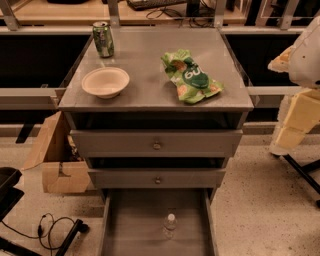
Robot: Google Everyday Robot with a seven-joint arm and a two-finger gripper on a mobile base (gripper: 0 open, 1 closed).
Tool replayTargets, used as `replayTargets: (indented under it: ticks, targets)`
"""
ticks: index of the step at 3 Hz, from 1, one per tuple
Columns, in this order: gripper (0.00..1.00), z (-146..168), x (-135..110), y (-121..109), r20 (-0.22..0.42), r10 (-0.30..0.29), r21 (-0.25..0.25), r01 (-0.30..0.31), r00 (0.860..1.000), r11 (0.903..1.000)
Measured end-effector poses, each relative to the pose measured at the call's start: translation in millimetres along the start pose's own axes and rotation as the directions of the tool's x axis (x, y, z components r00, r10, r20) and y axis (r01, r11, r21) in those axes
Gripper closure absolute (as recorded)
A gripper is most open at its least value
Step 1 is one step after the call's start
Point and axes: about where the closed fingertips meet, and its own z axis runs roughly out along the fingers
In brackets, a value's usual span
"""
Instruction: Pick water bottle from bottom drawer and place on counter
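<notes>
Camera view: water bottle point(169, 225) in open bottom drawer

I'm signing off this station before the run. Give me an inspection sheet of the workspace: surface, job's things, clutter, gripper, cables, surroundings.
Surface: grey counter, flat, with three things on it.
Job's things: water bottle stands upright on the floor of the bottom drawer, which is pulled open; the bottle is not yet on the counter.
Clutter: green can at the back left, pale bowl in front of it, green snack bag lying on the right.
Gripper: gripper hangs at the right edge, beside the cabinet, away from the bottle.
Cables: black cable looped on the floor at the left.
Surroundings: cardboard box left of the drawers; wooden desk behind.
</notes>
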Motion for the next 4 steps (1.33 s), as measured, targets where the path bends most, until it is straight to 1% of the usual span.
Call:
replayTargets:
  ticks: [1,2,3,4]
  targets:
    - [0.0,0.0,0.0,0.0,0.0,0.0,0.0,0.0,1.0,1.0]
    - [0.0,14.9,6.3,3.3,0.064,0.028,0.012,-0.029,0.998,0.9995]
    - [0.0,62.0,9.5,35.2,0.208,0.027,-0.018,-0.024,0.978,0.9996]
    - [0.0,148.2,5.1,80.4,0.39,0.061,-0.11,-0.02,0.919,0.9937]
